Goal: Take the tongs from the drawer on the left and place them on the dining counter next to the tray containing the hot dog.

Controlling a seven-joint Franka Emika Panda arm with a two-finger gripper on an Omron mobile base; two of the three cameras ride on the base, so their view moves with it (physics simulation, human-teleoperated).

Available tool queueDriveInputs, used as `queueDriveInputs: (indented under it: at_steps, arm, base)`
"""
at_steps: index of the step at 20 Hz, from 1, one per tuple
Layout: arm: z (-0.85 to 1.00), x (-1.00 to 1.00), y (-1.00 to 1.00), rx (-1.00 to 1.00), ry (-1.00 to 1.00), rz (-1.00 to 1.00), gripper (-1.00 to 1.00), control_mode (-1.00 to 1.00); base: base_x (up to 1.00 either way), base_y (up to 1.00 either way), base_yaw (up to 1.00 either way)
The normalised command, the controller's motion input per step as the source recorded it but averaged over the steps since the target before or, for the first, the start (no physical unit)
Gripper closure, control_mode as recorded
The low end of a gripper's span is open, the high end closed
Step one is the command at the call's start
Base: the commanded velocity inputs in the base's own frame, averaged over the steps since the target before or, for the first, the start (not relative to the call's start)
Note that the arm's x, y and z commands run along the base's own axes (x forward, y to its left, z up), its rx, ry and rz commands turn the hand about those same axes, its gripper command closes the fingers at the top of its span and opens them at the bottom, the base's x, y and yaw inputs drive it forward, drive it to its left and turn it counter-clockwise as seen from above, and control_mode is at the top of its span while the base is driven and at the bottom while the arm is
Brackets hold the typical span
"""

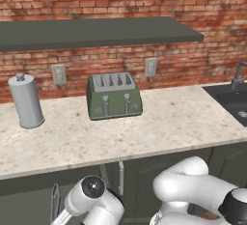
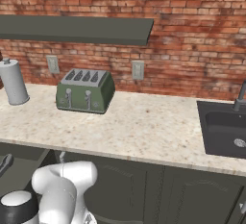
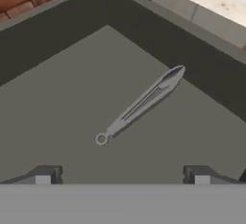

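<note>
We look down into the open drawer and see the tongs lying flat on its floor, slanted, ring end nearer our gripper. The gripper hangs above the tongs with its fingers spread wide, holding nothing. Whether the tongs touch the drawer's far wall we cannot quite tell; they seem apart.

Matt grey metal tongs on smooth, matt dark drawer floor.
</note>
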Motion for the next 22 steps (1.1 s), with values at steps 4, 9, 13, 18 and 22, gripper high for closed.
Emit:
queueDriveInputs:
  at_steps: [4,9,13,18,22]
  arm:
    - [0.0,0.03,0.0,0.0,0.23,-0.19,-1.0,-1.0]
    - [0.0,0.0,0.0,0.0,0.19,-0.22,-1.0,-1.0]
    - [0.0,0.03,0.0,0.0,0.13,-0.21,-1.0,-1.0]
    - [0.0,0.09,0.0,0.0,0.09,-0.21,-1.0,-1.0]
    - [0.0,0.07,0.0,0.0,0.09,-0.18,-1.0,-1.0]
  base:
    - [0.0,0.0,0.0]
    - [0.0,0.0,0.0]
    - [0.0,0.0,0.0]
    - [0.0,0.0,0.0]
    - [0.0,0.0,0.0]
